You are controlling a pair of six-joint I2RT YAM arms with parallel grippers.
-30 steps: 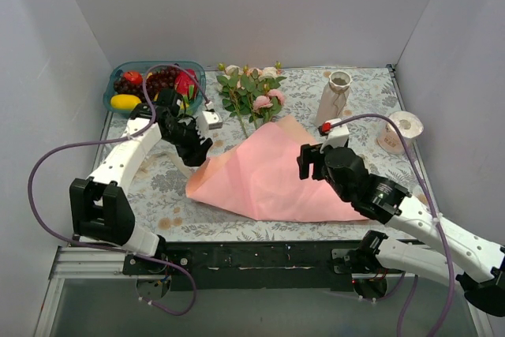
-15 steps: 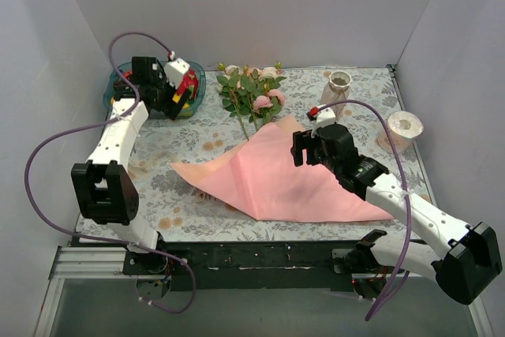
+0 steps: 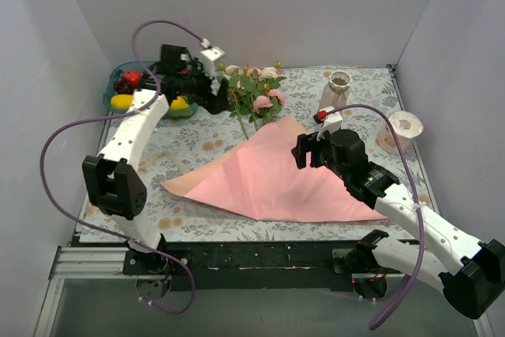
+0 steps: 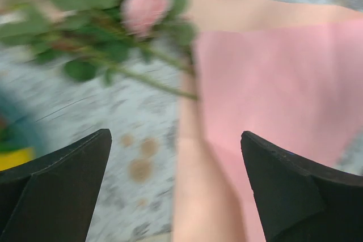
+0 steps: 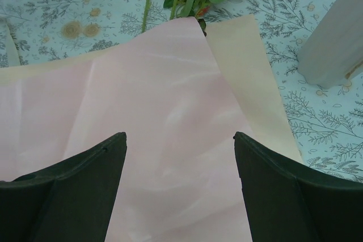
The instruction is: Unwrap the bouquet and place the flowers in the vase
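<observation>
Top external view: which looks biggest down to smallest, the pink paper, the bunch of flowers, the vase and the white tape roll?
1. pink paper, by far the largest.
2. flowers.
3. vase and tape roll: about alike here, too close to rank.

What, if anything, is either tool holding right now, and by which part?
Nothing is held: the left tool stands open beside the flowers, the right tool open over the paper.

Bright diffuse light; faint shadow on paper sheet [image 3: 268,179]. Left wrist view motion-blurred throughout; right wrist view sharp.
</observation>
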